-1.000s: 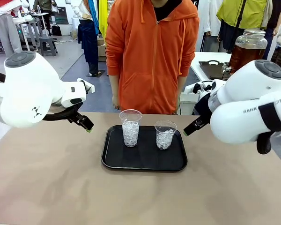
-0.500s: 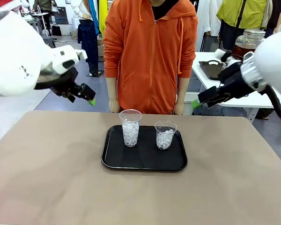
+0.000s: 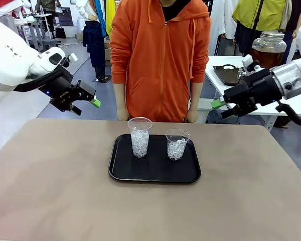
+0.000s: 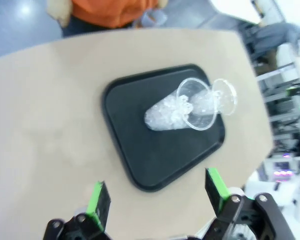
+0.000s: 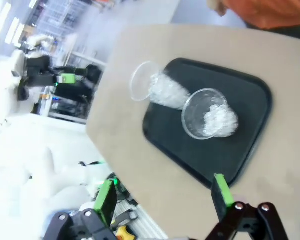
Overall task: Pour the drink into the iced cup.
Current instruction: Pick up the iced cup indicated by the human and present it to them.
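Note:
Two clear iced cups stand on a black tray [image 3: 155, 170] at mid-table: a taller one [image 3: 140, 136] on the left and a shorter one [image 3: 177, 144] on the right. The drink, amber-brown, sits in a lidded glass jar [image 3: 268, 47] on a white side table at the back right. My left gripper [image 3: 86, 105] hangs open in the air above the table's far left edge, holding nothing. My right gripper [image 3: 227, 108] hangs open over the far right edge, also holding nothing. The left wrist view looks down past the open left gripper [image 4: 157, 197] at the tray [image 4: 150, 160]. The right gripper [image 5: 164, 196] is open off to the right of the tray [image 5: 240, 145].
A person in an orange hoodie [image 3: 160, 55] stands at the far edge behind the tray, hands [image 3: 123, 110] down at the sides. The white side table [image 3: 226, 63] at the back right also carries a dark tray [image 3: 228, 75]. Brown tabletop [image 3: 150, 211] lies bare around the black tray.
Both arms have risen from low beside the tray and drawn back toward the table's far corners. Both grippers stayed open. The cups and tray have not moved.

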